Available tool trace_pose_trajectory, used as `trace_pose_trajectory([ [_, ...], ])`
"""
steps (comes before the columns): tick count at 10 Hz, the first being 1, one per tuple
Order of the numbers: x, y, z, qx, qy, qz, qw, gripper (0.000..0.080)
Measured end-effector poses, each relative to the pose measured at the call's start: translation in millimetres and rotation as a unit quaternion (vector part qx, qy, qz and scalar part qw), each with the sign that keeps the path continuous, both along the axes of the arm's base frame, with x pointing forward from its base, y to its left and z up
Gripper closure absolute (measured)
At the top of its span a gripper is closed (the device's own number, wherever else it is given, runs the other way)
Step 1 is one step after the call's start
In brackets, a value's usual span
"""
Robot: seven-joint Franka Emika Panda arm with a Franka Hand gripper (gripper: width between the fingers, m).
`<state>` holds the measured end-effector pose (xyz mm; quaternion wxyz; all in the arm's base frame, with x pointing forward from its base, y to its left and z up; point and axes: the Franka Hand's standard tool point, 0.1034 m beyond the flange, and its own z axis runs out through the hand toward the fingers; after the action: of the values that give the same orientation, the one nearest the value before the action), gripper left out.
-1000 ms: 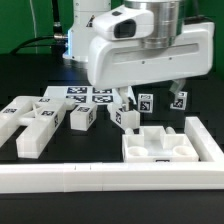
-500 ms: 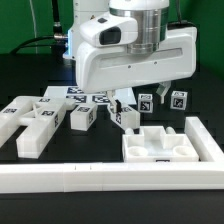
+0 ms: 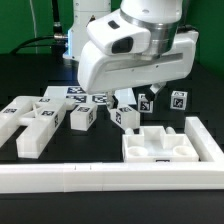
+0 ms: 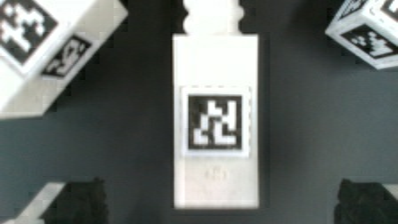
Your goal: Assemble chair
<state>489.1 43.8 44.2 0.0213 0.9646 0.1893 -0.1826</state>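
Note:
The chair lies in loose glossy white pieces with square tags. An X-braced panel (image 3: 30, 122) is at the exterior view's left. Short bars (image 3: 83, 117) (image 3: 126, 116) (image 3: 178, 100) stand in a row, and the tray-like seat (image 3: 166, 146) is in front at the right. My gripper (image 3: 136, 92) hangs tilted above the middle bars, its fingertips showing below the hand. In the wrist view a tagged bar (image 4: 219, 115) with a peg end lies lengthwise below the gripper (image 4: 219, 202). The dark fingertips (image 4: 68, 203) stand wide on either side of the bar, apart from it and holding nothing.
A long white L-shaped rail (image 3: 100, 178) runs along the front and up the exterior view's right side. The marker board (image 3: 86, 94) lies behind the bars. Two other tagged pieces (image 4: 50, 52) (image 4: 366, 30) flank the bar in the wrist view. Cables hang behind.
The hand has moved sideways and turned to a tilt above the bars. The jaws stay wide open and no piece has moved.

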Motion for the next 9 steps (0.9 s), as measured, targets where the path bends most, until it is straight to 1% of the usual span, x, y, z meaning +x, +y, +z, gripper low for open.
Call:
trace_pose_trajectory([
  [1,0.4,2.6,-0.4,-0.008,0.032,0.002,0.999,0.0150],
  [2,2.1,4.4,-1.8,-0.012,0.047,0.003,0.999,0.0150],
  [3,-4.2,4.0,-1.5,-0.056,0.086,-0.016,0.995,0.0150],
  [5,-5.8,4.1,-5.3,-0.070,0.135,-0.009,0.988,0.0150],
  [6,-5.3,4.6,-6.8,-0.073,0.144,-0.009,0.987,0.0150],
  [8,-4.8,2.8,-8.1,-0.073,0.142,-0.012,0.987,0.0150],
  [9,-4.6,-4.9,-9.4,-0.085,0.150,-0.030,0.985,0.0150],
])
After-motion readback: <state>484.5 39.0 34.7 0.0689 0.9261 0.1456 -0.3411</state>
